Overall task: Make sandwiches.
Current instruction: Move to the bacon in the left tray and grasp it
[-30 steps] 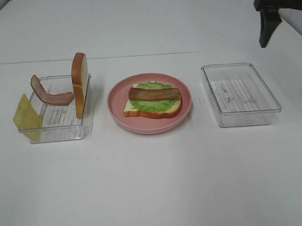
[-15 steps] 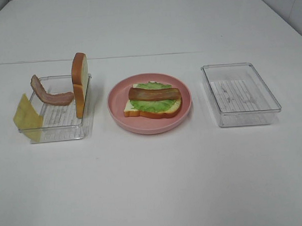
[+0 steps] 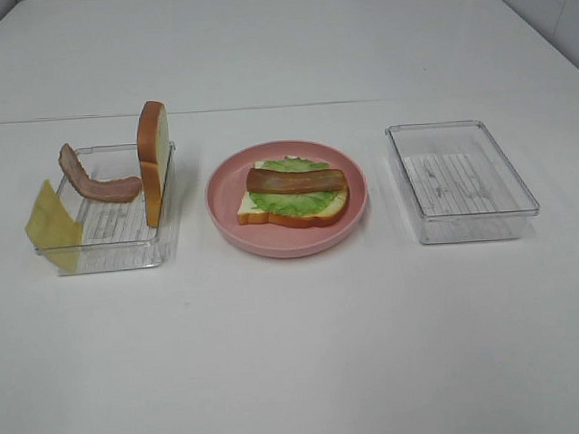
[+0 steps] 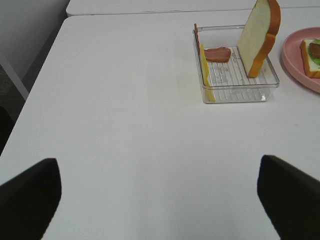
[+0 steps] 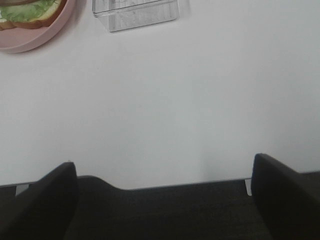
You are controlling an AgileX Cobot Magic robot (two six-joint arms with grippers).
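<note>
Left tool (image 4: 160, 200), in the left wrist view: fingers set wide apart, clamped on nothing, hanging over the white bench (image 4: 125, 125). Well ahead of it, left tray (image 4: 235, 97) with upright bread slice (image 4: 257, 35) standing on its crust, loose bacon strip (image 4: 217, 54) beside it, and cheese square (image 4: 206, 75) on edge at the wall away from the pink plate (image 4: 300, 65).

Right wrist view: right tool (image 5: 165, 200), fingers likewise spread, gripping nothing, above the bench's edge. Farther off, plate rim and a corner of right tray (image 5: 135, 15).

Exterior high view: plate at centre, between the two trays and touching neither. On it, flat bread slice (image 3: 294, 217), lettuce leaf (image 3: 289, 200) over that, top bacon strip (image 3: 296, 181) lying across the lettuce.
</note>
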